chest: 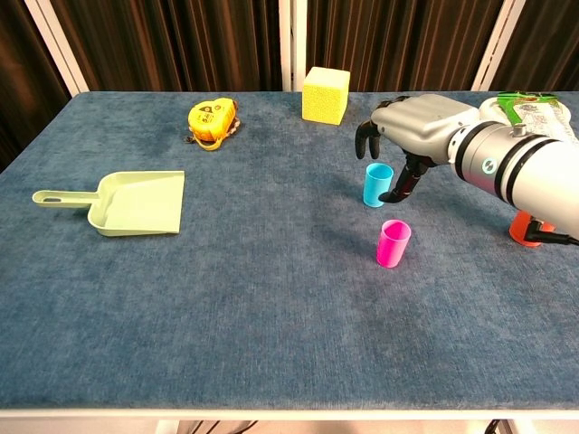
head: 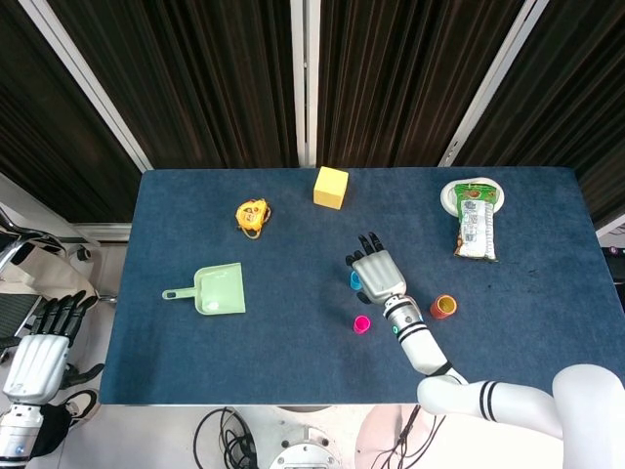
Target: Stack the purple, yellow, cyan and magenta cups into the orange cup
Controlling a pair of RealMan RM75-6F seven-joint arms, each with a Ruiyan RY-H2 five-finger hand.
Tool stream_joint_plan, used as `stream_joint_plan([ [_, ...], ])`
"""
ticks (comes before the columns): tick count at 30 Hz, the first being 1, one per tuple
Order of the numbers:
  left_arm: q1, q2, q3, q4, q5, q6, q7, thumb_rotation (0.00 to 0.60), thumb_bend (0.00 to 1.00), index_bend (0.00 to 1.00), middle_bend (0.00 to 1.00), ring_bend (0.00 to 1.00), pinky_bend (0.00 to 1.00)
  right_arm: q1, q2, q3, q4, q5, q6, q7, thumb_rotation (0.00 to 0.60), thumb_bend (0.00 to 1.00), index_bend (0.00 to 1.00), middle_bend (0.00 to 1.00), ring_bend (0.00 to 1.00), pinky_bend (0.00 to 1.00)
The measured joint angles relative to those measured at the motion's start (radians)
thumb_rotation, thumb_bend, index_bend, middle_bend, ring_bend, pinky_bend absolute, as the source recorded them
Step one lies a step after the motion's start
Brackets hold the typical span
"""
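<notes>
Centre-right of the chest view, the right hand [chest: 409,127] hovers open and empty over the small upright cyan plastic cup [chest: 377,184], fingers arched to straddle its rim, presumably for carrying it to the orange cup [head: 444,307].

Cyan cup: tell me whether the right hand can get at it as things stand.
Probably yes. The right hand hovers just over the cyan cup, fingers apart and empty; nothing stands between them, and the magenta cup sits apart.
</notes>
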State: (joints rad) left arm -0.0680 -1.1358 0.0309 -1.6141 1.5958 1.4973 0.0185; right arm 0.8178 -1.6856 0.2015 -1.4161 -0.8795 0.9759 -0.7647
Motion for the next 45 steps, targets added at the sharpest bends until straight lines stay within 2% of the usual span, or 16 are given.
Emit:
stream_joint_plan([
  [7,0.001,0.002,0.0,-0.001,-0.002,-0.001,-0.001,0.6,0.01,0.0,0.0,0.0,0.0,0.011,-0.018,-0.01,0.021,0.018,0.014,-0.014,0.6,0.21,0.4,0.39,0.09,0.0],
  [14,0.002,0.005,-0.001,-0.003,-0.005,-0.002,-0.001,0.6,0.01,0.0,0.0,0.0,0.0,0.015,-0.033,-0.017,0.04,0.008,0.033,-0.007,0.6,0.26,0.51,0.47,0.15,0.0],
  [23,0.002,0.005,-0.001,-0.004,-0.006,-0.002,-0.001,0.6,0.01,0.0,0.0,0.0,0.0,0.006,-0.001,-0.017,0.002,-0.008,0.059,0.005,0.6,0.26,0.53,0.49,0.16,0.0],
  [29,0.0,0.005,-0.001,-0.005,-0.002,-0.003,0.001,0.6,0.01,0.0,0.0,0.0,0.0,-0.028,0.118,-0.011,-0.127,-0.05,0.105,0.042,0.6,0.26,0.55,0.51,0.17,0.0],
  [35,-0.005,0.001,-0.004,-0.009,-0.003,-0.008,0.013,0.6,0.01,0.0,0.0,0.0,0.0,-0.098,0.295,-0.031,-0.282,-0.117,0.161,0.097,0.6,0.26,0.56,0.52,0.17,0.0],
  [39,-0.008,-0.001,-0.006,-0.015,-0.003,-0.012,0.024,0.6,0.01,0.0,0.0,0.0,0.0,-0.162,0.412,-0.071,-0.358,-0.178,0.195,0.144,0.6,0.27,0.56,0.52,0.17,0.0],
  [45,-0.014,-0.003,-0.004,-0.024,0.001,-0.02,0.042,0.6,0.01,0.0,0.0,0.0,0.0,-0.232,0.517,-0.142,-0.401,-0.225,0.203,0.185,0.6,0.27,0.56,0.52,0.17,0.0],
])
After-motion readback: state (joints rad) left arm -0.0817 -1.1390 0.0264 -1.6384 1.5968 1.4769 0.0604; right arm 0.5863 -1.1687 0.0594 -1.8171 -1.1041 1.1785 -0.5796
